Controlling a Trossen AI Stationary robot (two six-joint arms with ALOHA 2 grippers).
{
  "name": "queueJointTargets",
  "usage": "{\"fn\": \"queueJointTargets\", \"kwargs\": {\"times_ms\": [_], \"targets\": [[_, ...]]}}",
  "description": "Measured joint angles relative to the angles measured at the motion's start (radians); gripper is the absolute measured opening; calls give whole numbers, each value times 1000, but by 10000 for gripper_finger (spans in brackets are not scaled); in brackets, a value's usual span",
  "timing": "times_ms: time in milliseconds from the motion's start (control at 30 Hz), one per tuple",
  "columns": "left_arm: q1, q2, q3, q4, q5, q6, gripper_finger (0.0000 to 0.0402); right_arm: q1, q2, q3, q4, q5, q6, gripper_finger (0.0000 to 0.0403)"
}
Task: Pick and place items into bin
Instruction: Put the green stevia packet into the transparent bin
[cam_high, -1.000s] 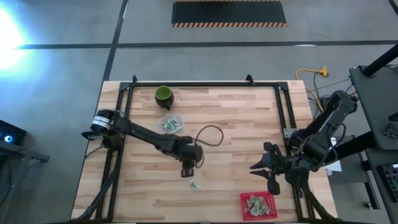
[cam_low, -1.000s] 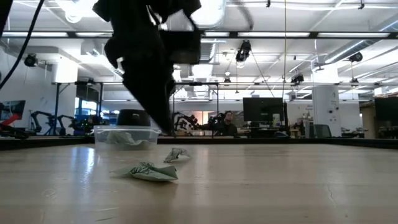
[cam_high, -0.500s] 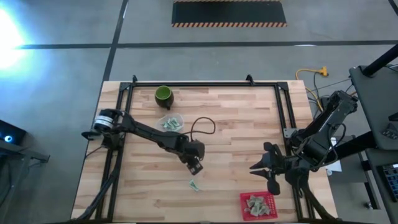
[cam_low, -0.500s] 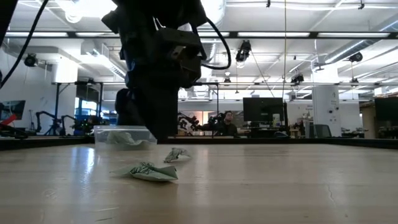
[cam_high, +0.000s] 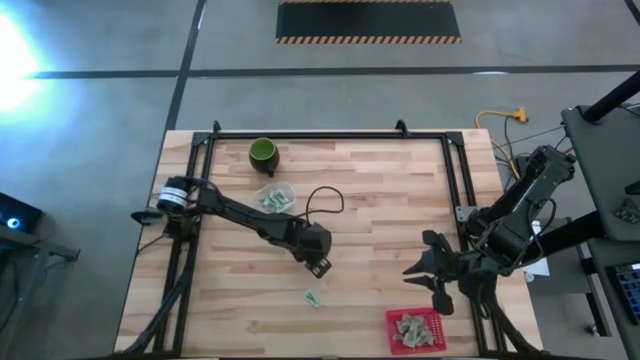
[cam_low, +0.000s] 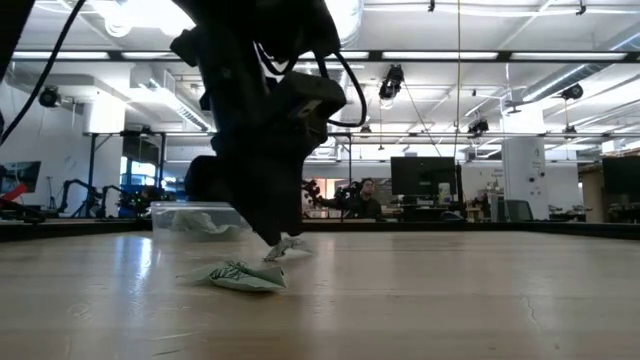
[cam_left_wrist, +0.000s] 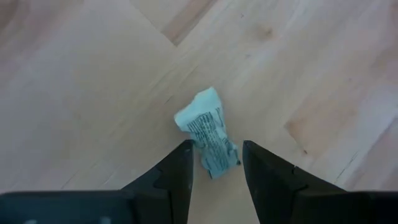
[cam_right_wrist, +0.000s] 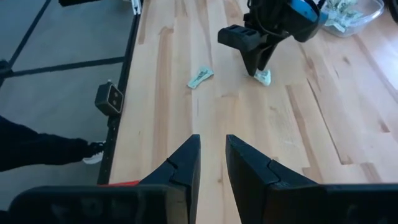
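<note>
Two dark, matte-black arms w/ angular jaws. Left arm (cam_high: 240, 213): white collar near base, thin black cable looped over wrist. Right arm (cam_high: 515, 215): bulkier joints.

Grey concrete floor (cam_high: 90, 150) is surrounding the wooden table (cam_high: 380, 190), with a hazard-striped mat (cam_high: 368, 21) sitting at 12 o'clock. Ceiling lights (cam_low: 150, 12) are glaring overhead, and monitors (cam_low: 417, 177) are lining the back.

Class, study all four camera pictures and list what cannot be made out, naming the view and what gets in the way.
- High view: the packet under the left hand is hidden by that hand.
- Low view: the red bin does not show at all.
- Right wrist view: the clear container is cut off by the picture's edge.
- Every view: print on the packet is too small to read.
</note>
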Motion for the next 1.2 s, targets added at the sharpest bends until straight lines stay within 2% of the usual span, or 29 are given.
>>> {"fn": "queueJointTargets", "kwargs": {"times_ms": [133, 367, 500, 633, 833, 1200], "targets": [[0, 11, 0, 33, 6, 1, 146, 0, 0, 0, -1, -11, -17, 68], [0, 21, 0, 34, 18, 10, 223, 0, 0, -2, -2, -13, -17, 68], [0, 21, 0, 29, -2, 29, 233, 0, 0, -3, -2, -13, -17, 68], [-1, 21, -1, 21, -32, 45, 209, 0, 0, -4, -2, -12, -16, 68], [-5, 21, -3, 15, -65, 66, 144, 0, 0, -4, -1, -11, -15, 68], [-6, 21, -3, 19, -68, 118, 49, -1, 0, -4, 0, 22, -13, 68]]}}
